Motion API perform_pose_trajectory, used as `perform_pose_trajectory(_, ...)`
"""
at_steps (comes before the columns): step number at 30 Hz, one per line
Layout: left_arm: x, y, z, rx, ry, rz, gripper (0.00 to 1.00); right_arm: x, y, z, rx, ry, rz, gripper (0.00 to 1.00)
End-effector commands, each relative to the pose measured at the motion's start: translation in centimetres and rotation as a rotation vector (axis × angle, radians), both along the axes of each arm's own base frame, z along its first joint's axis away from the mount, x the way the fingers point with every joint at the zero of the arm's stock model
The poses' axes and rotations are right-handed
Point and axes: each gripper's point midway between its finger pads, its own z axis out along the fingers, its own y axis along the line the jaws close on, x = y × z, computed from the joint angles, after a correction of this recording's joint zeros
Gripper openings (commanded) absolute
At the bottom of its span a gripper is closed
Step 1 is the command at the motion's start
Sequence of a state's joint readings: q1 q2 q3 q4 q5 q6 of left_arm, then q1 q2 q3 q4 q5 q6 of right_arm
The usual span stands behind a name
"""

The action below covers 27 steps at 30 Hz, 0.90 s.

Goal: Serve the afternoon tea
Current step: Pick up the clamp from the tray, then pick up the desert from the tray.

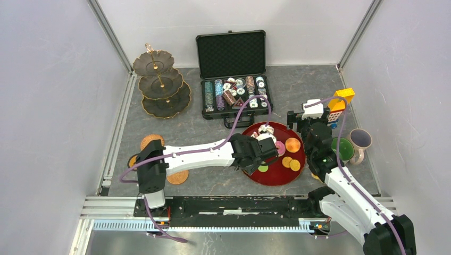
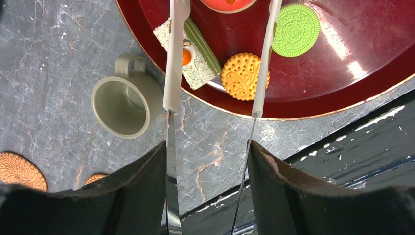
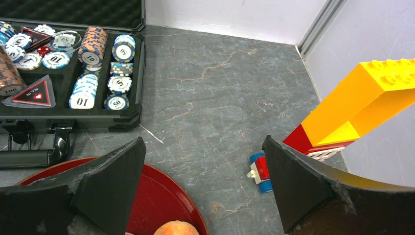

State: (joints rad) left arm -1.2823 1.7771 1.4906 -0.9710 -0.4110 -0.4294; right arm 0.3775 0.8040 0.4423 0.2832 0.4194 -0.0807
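A dark red tray [image 1: 276, 178] holds the toy sweets: a frosted donut [image 1: 266, 129], an orange round [image 1: 292, 144], yellow biscuits [image 1: 291, 163]. My left gripper [image 1: 268, 151] is part open around metal tongs [image 2: 169, 73] with white tips. In the left wrist view [image 2: 208, 147] the open tong tips straddle a green cake slice [image 2: 195, 63] and a yellow biscuit [image 2: 241, 76]; a green cookie [image 2: 295, 30] lies beside. A grey mug [image 2: 122, 105] stands just off the tray. My right gripper [image 1: 304, 123] is open and empty over the tray's far right rim [image 3: 203, 144]. The three-tier stand [image 1: 162, 85] is at the back left.
The open poker chip case [image 1: 232, 90] stands behind the tray. A red-yellow block tower [image 1: 339, 103] and a small loose block [image 3: 259, 172] are at the right. A green mug [image 1: 343, 149] and a pale mug [image 1: 361, 139] sit right of the tray. Woven coasters [image 1: 152, 142] lie left.
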Motion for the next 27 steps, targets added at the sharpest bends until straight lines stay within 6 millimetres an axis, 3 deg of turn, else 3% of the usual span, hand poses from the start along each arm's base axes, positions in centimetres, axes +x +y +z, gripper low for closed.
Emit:
perform_pose_trajectory(1, 1.0, -1.2, 1.1, -0.012, -0.046, -0.032, 0.65, 0.0, -0.3, 1.0, 0.006, -0.045, -0.013, 0.98)
perform_pose_trajectory(9, 1.7, -1.8, 1.0, -0.005, -0.070, -0.035, 0.65, 0.0, -0.3, 0.9, 0.006, -0.044, -0.013, 0.98)
perform_pose_trajectory(15, 2.1, -1.7, 0.9, 0.008, -0.087, -0.030, 0.56, 0.0, -0.4, 0.9, 0.005, -0.042, -0.017, 0.98)
perform_pose_trajectory(20, 2.0, -1.8, 1.3, -0.006, -0.084, -0.033, 0.48, 0.0, -0.4, 0.8, 0.005, -0.040, -0.015, 0.98)
perform_pose_trajectory(27, 1.3, -1.9, 3.0, -0.067, -0.066, -0.041, 0.46, 0.1, -0.3, 0.9, 0.006, -0.040, -0.013, 0.98)
